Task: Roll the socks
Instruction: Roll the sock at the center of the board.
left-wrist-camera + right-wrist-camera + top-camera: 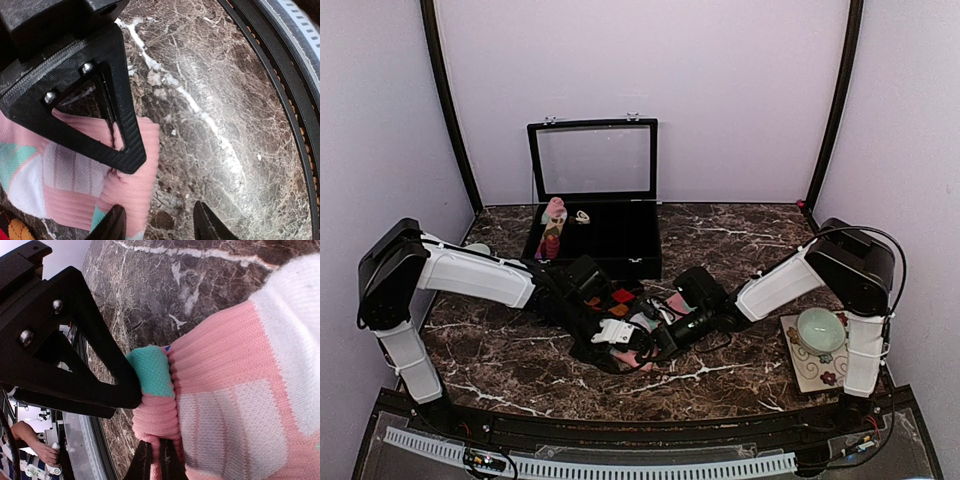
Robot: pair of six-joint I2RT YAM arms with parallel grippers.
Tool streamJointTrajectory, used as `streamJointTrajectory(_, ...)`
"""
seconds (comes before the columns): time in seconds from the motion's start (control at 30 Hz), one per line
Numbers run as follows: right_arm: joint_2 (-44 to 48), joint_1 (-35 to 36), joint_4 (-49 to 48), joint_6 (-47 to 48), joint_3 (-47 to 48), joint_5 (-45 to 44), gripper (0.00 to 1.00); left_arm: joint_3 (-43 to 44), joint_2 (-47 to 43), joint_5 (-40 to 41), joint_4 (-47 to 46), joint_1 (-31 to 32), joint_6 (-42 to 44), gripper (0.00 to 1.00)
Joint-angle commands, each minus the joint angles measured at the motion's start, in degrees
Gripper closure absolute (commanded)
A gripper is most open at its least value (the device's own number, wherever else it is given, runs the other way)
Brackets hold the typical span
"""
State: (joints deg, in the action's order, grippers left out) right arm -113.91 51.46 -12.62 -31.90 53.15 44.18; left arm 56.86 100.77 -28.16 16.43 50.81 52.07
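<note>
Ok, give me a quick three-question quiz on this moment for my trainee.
1. True or false: the right fingers are pinched shut on the pink sock.
2. In the left wrist view, the left fingers are: A) apart; B) closed tight together; C) out of view.
3. Fill in: the pale green cup sits by the ___ arm's base.
Key: 1 true; 2 A; 3 right.
</note>
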Motion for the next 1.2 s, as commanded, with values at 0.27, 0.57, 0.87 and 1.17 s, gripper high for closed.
streamJointTrajectory(0.27,-3.30,0.01,9.69,-0.83,-4.37,-2.43,1.00,-0.43,3.27,5.26,-2.45,0.35,3.26,0.55)
streamJointTrajectory(0.57,-2.86,-0.11,8.12,-0.99,-5.99,-2.09,1.00,-1.31,5.74,10.43,-3.89,0.35,6.07,0.58)
streamJointTrajectory(0.87,0.07,-0.18,4.63,-1.77,-8.88,-3.59,0.80,1.65,10.23,12.85,0.11,0.35,5.02,0.78)
streamJointTrajectory(1.17,4.00,-0.84,5.05,-1.46,-12.14,-7.19,0.45,7.83,16.20,10.51,12.79,0.35,4.66,0.85)
